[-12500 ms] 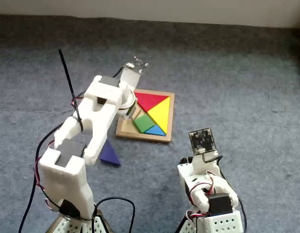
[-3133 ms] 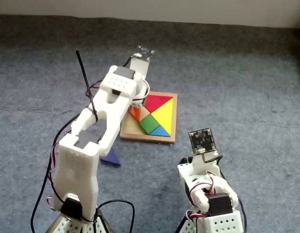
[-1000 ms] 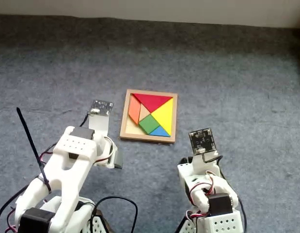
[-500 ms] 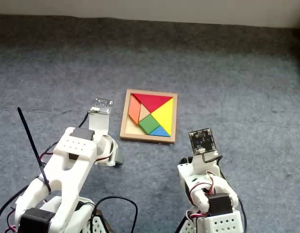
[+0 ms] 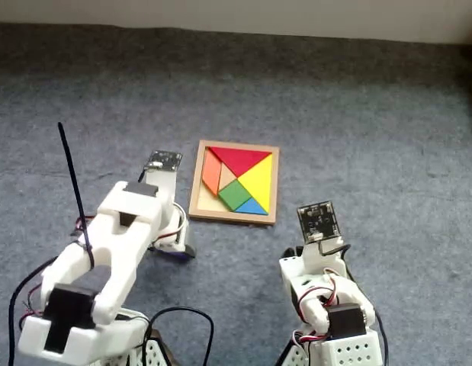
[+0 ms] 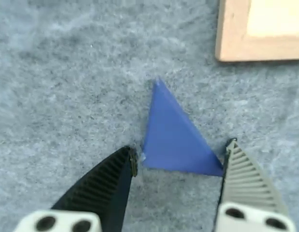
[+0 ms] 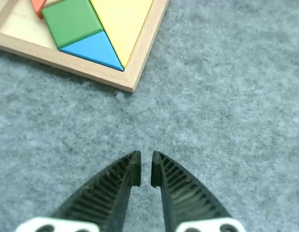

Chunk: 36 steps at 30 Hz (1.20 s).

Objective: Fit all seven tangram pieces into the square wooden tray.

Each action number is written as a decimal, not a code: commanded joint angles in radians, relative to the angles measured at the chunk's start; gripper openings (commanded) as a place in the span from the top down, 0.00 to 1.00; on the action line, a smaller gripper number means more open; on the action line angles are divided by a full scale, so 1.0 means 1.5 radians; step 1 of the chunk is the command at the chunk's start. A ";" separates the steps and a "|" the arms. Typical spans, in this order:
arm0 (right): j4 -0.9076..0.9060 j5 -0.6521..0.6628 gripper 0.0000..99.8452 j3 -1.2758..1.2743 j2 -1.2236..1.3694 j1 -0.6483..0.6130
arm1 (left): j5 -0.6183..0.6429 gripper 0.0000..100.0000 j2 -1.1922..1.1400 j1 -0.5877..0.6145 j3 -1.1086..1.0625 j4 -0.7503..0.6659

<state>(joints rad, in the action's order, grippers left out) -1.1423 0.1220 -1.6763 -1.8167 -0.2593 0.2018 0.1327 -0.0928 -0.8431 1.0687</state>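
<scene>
Left end effector [image 6: 181, 152] over the last loose piece. Its jaws are spread and empty, one fingertip standing outside each end of the nearest edge of the dark blue triangle [image 6: 176, 140], which lies flat on the grey, carpet-like covering of the bench [image 5: 373, 137], just left of the square wooden tray [image 5: 234, 219] and nearer than it. In the tray I count red, yellow, orange, green and light blue pieces plus a small pale one, with a bare slot [image 5: 203, 200] at its near-left corner. The right end effector [image 7: 145, 162] sits parked near the tray's near-right corner, its jaws pressed almost together on nothing. I judge the triangle to be a thin, rigid, light wooden tile with smooth painted faces: not fragile, but low on the pile and with no two parallel edges. A pinch across the two corners would probably let it pivot, and a pinch on the slanted long edge would tend to squeeze it out like a wedge. I would drop the tips into the pile, seat one pad along the straight short edge and close slowly.
</scene>
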 commanded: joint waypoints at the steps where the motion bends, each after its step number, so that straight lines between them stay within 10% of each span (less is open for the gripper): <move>1: -0.005 -0.006 0.94 -0.079 -0.009 0.009 | 0.005 0.72 -0.014 0.008 0.046 0.026; 20: -0.005 -0.006 0.94 -0.079 -0.009 0.034 | -0.043 0.83 0.009 0.008 0.060 0.009; 36: -0.003 -0.006 0.94 -0.079 -0.009 0.035 | -0.042 0.83 0.392 0.004 -0.053 0.001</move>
<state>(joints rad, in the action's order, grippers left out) -1.1423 0.1220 -1.6763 -1.8167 -0.2194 0.1373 0.6375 -0.0944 -0.9352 1.0917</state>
